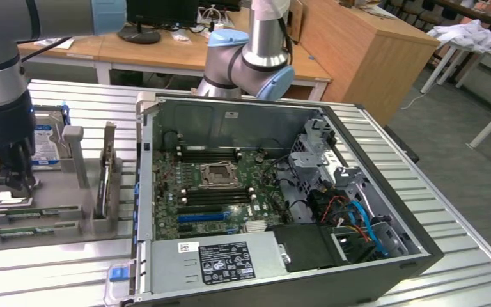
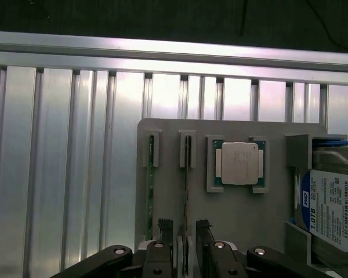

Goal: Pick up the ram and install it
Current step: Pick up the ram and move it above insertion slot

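Observation:
Two green ram sticks stand on edge in slots of a grey fixture (image 2: 243,214). One ram (image 2: 187,168) runs in between my gripper (image 2: 184,231)'s two fingers (image 2: 164,227), which straddle it with a gap on each side, so the gripper is open. The other ram (image 2: 151,179) sits one slot over, outside the fingers. In the exterior view my gripper (image 1: 8,184) hangs low over the fixture's ram sticks (image 1: 31,212) at the exterior view's left. The open computer case (image 1: 399,256) lies beside it, its motherboard (image 1: 220,192) and dark memory slots (image 1: 215,153) exposed.
A square silver processor (image 2: 238,163) and a blue-labelled hard drive (image 2: 336,202) sit on the same fixture near the fingers. An upright grey stand (image 1: 107,176) rises between fixture and case. The ribbed metal table (image 1: 49,268) extends around them. My own arm's shoulder (image 1: 245,57) stands behind the case.

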`<move>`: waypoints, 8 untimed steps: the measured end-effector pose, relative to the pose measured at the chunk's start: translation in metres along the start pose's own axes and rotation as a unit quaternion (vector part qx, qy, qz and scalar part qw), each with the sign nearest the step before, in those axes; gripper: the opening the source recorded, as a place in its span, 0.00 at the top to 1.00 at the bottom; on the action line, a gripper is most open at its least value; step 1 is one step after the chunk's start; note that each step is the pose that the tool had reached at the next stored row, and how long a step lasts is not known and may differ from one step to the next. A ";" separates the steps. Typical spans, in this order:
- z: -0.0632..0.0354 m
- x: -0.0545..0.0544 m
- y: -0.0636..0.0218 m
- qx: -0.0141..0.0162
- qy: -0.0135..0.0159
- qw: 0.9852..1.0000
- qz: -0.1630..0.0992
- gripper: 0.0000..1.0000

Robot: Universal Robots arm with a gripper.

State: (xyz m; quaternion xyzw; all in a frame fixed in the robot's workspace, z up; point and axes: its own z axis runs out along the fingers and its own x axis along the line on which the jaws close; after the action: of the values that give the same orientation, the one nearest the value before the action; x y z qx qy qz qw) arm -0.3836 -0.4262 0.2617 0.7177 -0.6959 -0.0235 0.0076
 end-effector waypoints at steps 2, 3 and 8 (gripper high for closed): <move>0.0000 0.002 0.0002 0.000 0.000 1.000 0.000 0.70; -0.0001 0.003 0.0002 0.000 0.000 1.000 0.000 0.70; -0.0002 0.008 0.0007 0.000 0.000 1.000 0.000 0.70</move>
State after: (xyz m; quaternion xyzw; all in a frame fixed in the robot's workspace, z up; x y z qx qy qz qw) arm -0.3841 -0.4338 0.2618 0.7177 -0.6959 -0.0235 0.0077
